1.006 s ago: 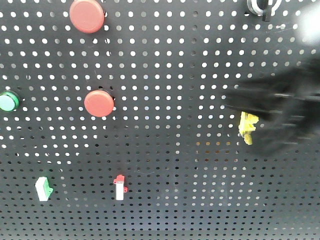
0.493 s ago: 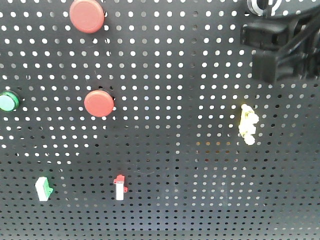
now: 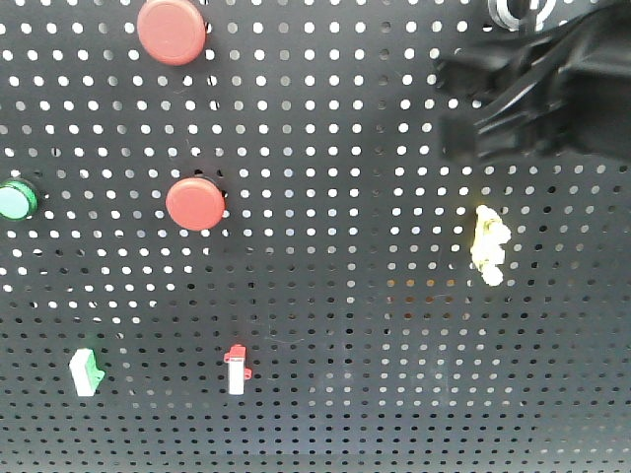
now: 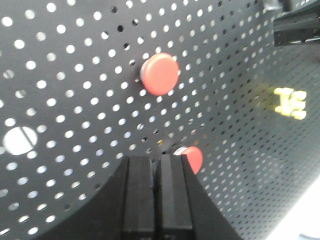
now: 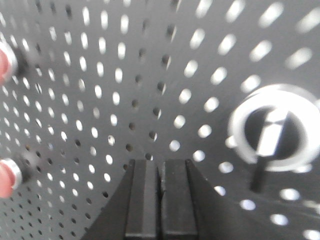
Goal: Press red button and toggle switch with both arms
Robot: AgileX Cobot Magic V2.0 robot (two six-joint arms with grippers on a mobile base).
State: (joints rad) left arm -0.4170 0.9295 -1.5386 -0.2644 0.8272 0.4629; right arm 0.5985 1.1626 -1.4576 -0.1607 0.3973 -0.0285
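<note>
Pegboard: two red buttons, namely upper red button and lower red button; one green button; one toggle switch, top right corner. Left gripper closed, empty, facing the buttons. Right gripper closed, empty, just beside the switch.

I read the tabletop as matt black perforated sheet. A red button looks like smooth plastic. The toggle switch has a bright, polished metal ring. The left pincer and right pincer are matt black.
</note>
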